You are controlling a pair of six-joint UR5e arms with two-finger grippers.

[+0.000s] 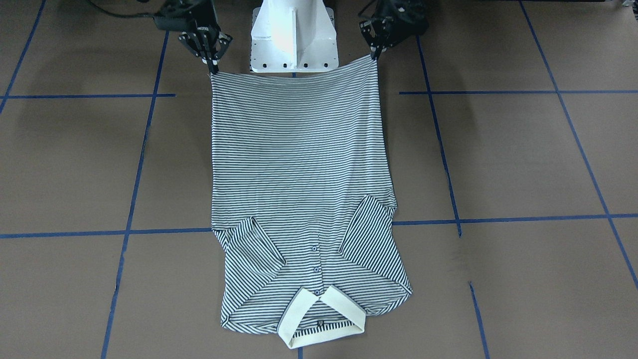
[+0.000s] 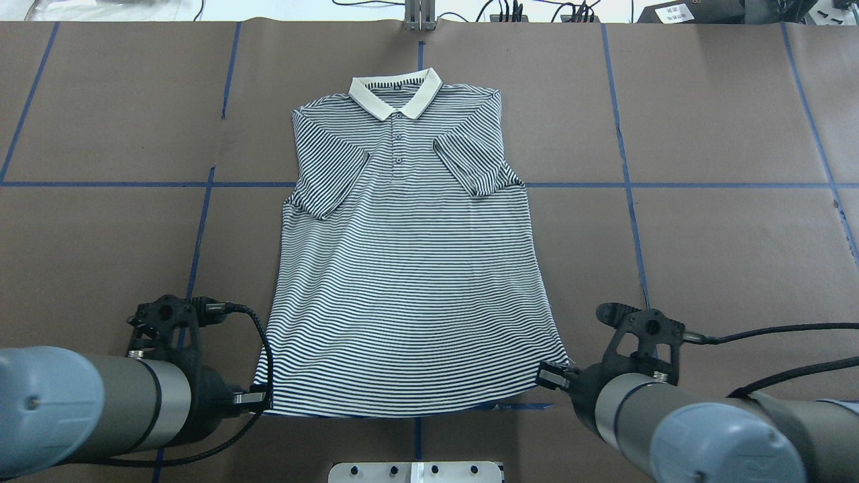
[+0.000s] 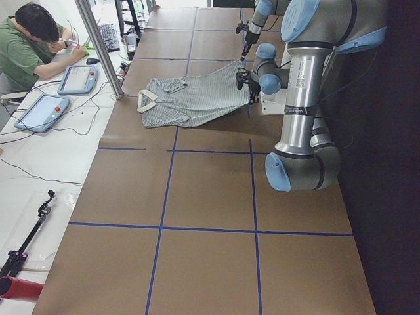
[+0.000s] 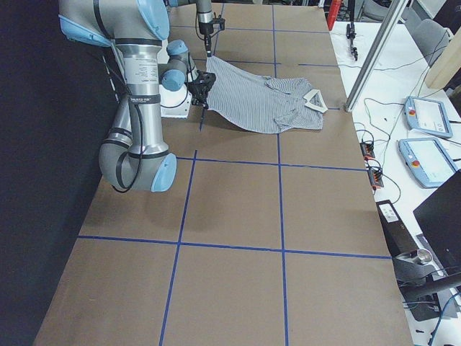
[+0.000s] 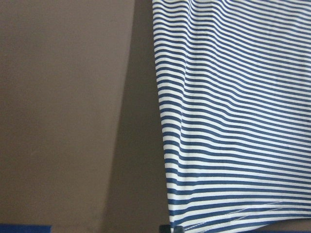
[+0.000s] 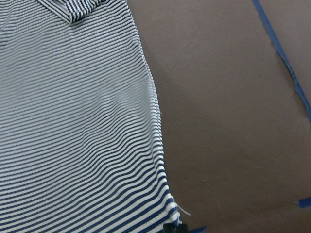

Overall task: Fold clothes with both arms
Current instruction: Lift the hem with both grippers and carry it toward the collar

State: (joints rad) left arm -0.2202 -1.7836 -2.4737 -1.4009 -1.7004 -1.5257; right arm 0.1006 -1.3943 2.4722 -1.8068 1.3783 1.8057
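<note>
Shirt: A short-sleeved polo shirt (image 2: 402,268) of soft cloth, with thin navy-and-white stripes, is spread front side up on the brown counter (image 2: 704,255), which is marked with blue tape lines.
Collar end: The plain cream collar (image 2: 396,94) is laid flat at the far side, away from the robot.
Sleeves: Both sleeves (image 2: 329,174) are already turned in over the chest, so a long, narrow shape is made.
Hem: The hem (image 2: 402,406) is found at the robot's side. In the side views its two corners are seen lifted off the counter, and the cloth slopes down to the collar end.
Left gripper: The black two-finger left gripper (image 2: 255,398) is clenched on the hem corner on its own side.
Right gripper: The black two-finger right gripper (image 2: 551,376) is clenched on the other hem corner.
Done: The sleeves are folded in, and the hem is grasped and raised.
Left to do: It is judged that the big fold is not yet made. The hem needs to be carried over to the collar, laid down and let go. About half of the job is thought to be finished.
</note>
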